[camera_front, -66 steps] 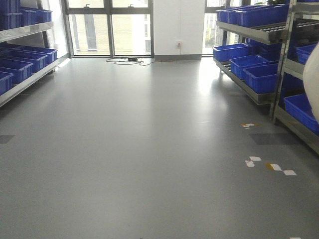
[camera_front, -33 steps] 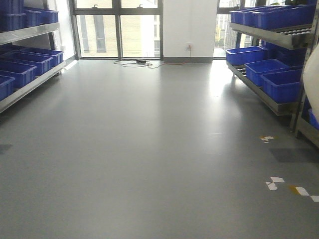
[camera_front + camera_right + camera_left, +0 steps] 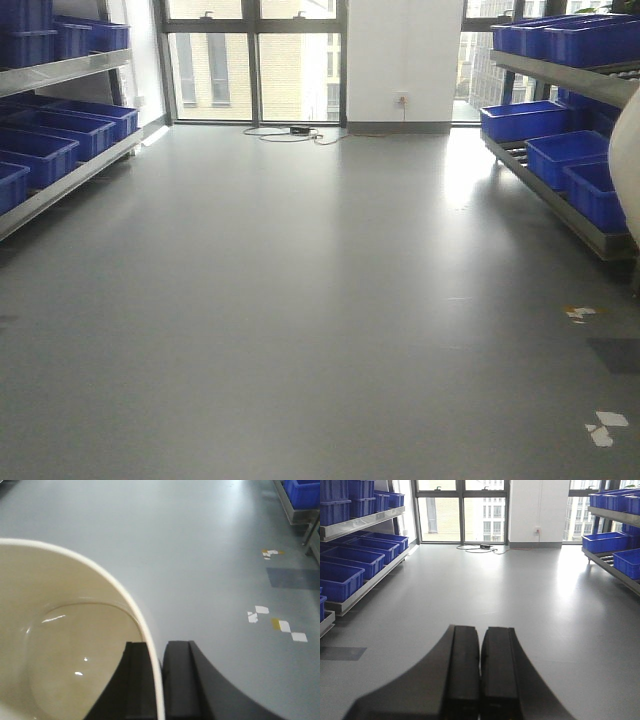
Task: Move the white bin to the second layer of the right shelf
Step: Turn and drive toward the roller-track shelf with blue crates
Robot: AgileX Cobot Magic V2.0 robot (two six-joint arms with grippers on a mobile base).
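Observation:
The white bin is a cream glossy tub that fills the left of the right wrist view, with its mouth towards the camera. My right gripper is shut on its rim, one finger inside the wall and one outside, and holds it above the grey floor. A sliver of the bin shows at the right edge of the front view. My left gripper is shut and empty, hanging over the floor. The right shelf is a steel rack at the far right. Its raised level has rollers and carries blue crates.
A left steel shelf holds several blue crates. More blue crates sit on the right rack's low level. A cable lies by the windows. White and yellow tape marks and a dark patch lie on the floor.
The front view has swung left. The right rack, window and floor tape marks have slid right in the frame, and the tape marks have also moved down. The bin stays at the right edge.

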